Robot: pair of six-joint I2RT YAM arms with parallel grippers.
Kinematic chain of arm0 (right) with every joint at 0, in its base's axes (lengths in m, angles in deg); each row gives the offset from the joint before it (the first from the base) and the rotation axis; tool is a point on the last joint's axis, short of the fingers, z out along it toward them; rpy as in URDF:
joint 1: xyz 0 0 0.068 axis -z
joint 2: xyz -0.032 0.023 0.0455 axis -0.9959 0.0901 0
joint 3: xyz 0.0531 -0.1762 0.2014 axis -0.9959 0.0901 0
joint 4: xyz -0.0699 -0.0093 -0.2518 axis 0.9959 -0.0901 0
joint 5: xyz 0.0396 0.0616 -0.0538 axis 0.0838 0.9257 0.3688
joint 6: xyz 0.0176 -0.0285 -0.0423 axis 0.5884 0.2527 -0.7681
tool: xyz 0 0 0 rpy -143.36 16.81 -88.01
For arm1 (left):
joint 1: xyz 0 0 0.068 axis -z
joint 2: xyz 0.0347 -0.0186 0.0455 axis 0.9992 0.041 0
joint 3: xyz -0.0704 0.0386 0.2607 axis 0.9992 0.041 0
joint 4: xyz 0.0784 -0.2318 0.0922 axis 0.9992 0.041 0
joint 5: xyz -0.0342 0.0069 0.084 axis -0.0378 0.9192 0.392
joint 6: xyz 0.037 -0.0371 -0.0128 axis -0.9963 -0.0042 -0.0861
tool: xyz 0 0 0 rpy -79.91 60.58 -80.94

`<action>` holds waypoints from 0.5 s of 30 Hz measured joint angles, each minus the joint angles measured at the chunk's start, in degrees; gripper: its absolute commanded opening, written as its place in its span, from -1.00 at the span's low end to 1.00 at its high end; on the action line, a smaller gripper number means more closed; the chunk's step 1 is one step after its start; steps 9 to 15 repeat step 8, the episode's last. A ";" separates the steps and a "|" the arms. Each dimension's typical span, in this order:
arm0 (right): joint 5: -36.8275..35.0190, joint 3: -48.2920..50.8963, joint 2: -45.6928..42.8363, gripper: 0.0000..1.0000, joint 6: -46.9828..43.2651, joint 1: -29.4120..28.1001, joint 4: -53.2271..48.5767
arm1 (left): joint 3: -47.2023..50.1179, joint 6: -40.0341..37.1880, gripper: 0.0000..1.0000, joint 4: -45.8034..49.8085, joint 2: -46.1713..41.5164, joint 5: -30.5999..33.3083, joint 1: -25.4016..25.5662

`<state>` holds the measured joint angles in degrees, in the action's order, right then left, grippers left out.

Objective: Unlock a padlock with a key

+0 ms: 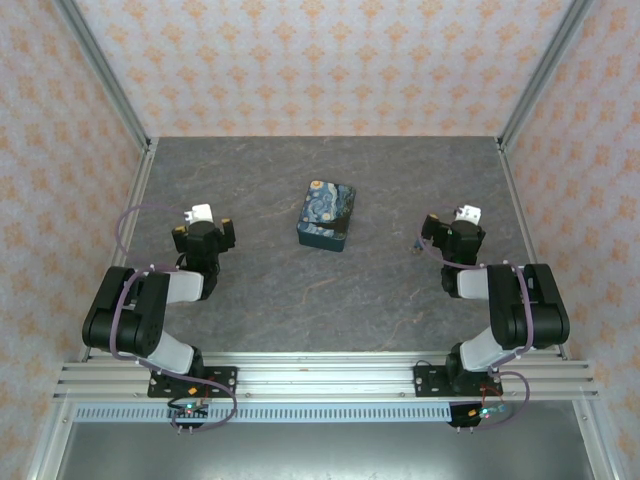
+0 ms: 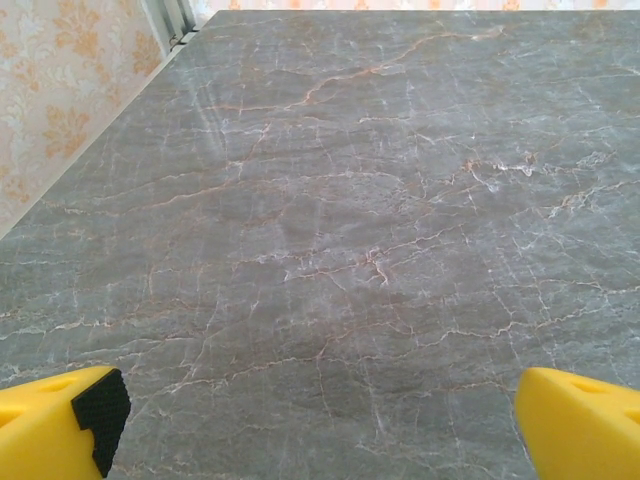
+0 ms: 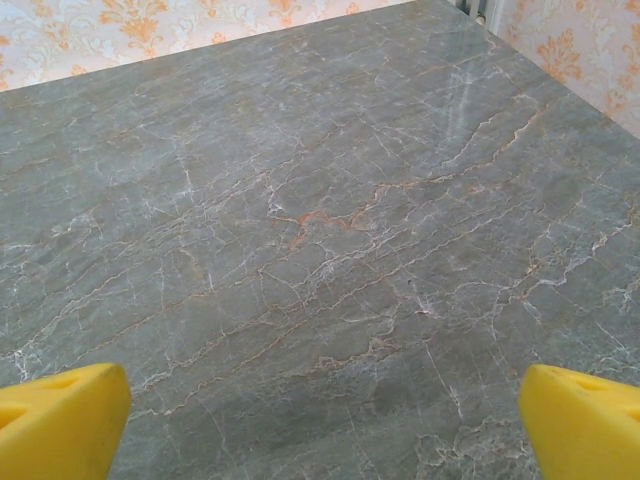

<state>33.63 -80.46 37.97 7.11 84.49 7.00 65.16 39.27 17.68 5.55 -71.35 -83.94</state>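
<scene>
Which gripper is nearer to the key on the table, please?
Right. The right gripper sits just right of the key; the left gripper is far to its left, beyond the blue box.

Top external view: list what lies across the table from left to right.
left gripper, open → blue box with a swirled night-sky print → right gripper, open
</scene>
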 measured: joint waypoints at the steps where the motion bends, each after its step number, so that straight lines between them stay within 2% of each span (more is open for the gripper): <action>1: 0.00 0.00 0.00 0.98 0.00 0.00 0.00 | 0.00 0.00 0.99 -0.07 0.00 -0.04 0.00; 15: 0.02 -0.20 0.02 0.98 -0.20 0.00 -0.24 | 0.00 0.00 0.99 -0.13 0.00 -0.74 0.00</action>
